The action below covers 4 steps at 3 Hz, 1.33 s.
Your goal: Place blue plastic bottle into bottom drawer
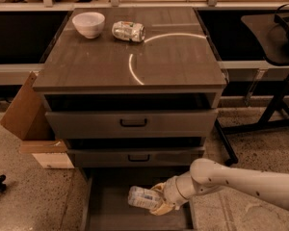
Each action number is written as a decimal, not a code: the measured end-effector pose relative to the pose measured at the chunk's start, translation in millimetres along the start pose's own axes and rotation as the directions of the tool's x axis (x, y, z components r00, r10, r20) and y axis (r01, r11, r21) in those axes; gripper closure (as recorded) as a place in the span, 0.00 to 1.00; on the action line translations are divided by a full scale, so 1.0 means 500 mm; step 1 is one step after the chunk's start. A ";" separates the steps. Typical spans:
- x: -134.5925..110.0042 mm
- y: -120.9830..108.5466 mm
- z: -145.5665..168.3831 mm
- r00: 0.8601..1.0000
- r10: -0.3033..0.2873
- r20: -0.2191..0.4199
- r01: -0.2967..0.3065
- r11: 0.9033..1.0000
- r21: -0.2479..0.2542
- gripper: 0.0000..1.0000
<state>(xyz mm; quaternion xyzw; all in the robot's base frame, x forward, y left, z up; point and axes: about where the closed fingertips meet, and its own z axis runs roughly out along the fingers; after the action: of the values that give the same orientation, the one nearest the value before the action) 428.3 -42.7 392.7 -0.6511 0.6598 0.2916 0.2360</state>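
Now | end effector (160, 204) clamped on bottle (142, 198) | bottle juts left, long axis parallel to drawer (106, 218) front edge | low inside, right of centre

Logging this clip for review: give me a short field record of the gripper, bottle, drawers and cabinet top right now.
drawer: lowest dark wooden drawer, pulled open
bottle: small clear plastic bottle with pale blue label, lying sideways over the drawer floor; contact unclear
gripper: two-finger gripper, low inside that drawer, shut on the bottle
top: dark wooden cabinet top holds a white round bowl and a crushed silver can at the back
task state: bottle held, not yet released
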 end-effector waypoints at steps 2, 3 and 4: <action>0.142 -0.086 0.072 0.996 0.092 -0.012 -0.089 0.986 0.140 1.00; 0.185 -0.114 0.108 0.991 0.137 0.010 -0.137 0.980 0.142 1.00; 0.231 -0.148 0.175 0.981 0.193 0.023 -0.194 0.976 0.098 0.73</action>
<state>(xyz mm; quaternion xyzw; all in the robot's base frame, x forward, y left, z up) 491.2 -64.3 244.0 -0.5691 0.7322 0.2843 0.2432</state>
